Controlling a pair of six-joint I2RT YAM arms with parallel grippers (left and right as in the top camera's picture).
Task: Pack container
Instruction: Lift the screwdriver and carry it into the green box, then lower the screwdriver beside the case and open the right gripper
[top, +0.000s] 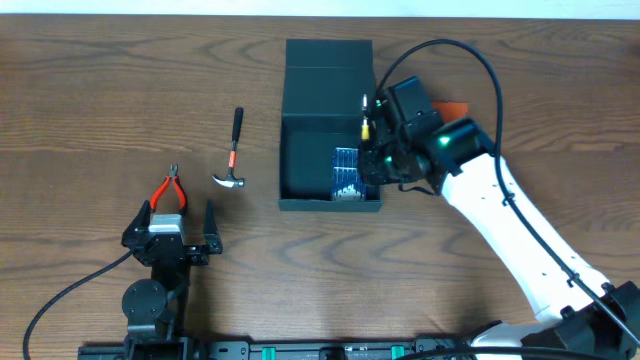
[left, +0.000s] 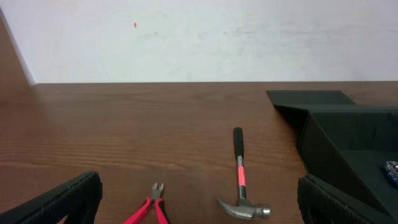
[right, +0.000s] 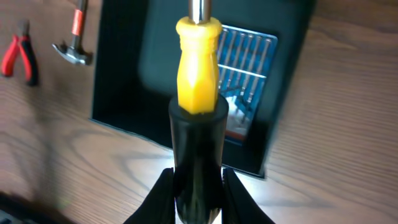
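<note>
Near the pliers, left end effector (top: 175, 224) gapes; right end effector (right: 198, 194) pinches screwdriver (right: 198, 68).

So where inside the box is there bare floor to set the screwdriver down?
Free: the left half of the container, between its left wall and the drill-bit case. Crowded: the right side, where the case lies and the right gripper holds the screwdriver over it.
</note>
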